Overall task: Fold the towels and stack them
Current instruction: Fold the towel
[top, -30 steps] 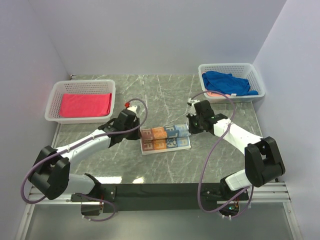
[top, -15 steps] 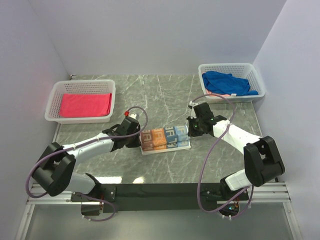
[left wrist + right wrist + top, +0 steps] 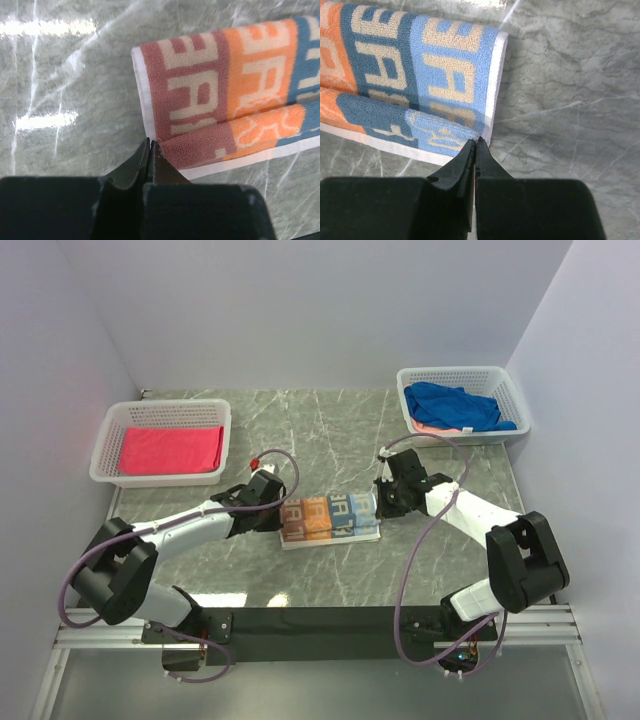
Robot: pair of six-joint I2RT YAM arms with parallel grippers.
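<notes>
4 towels: pink (image 3: 170,450), blue (image 3: 455,405), peach (image 3: 432,427), printed (image 3: 330,518); 2 baskets (image 3: 150,478).

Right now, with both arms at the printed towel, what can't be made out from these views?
Wrist views: the left fingers and right fingers meet at corners of the printed towel; any pinched cloth is hidden between them.
Top view: the peach towel is mostly covered by the blue towel.
Wrist views: the towel's lettering runs off the frame edges.
</notes>
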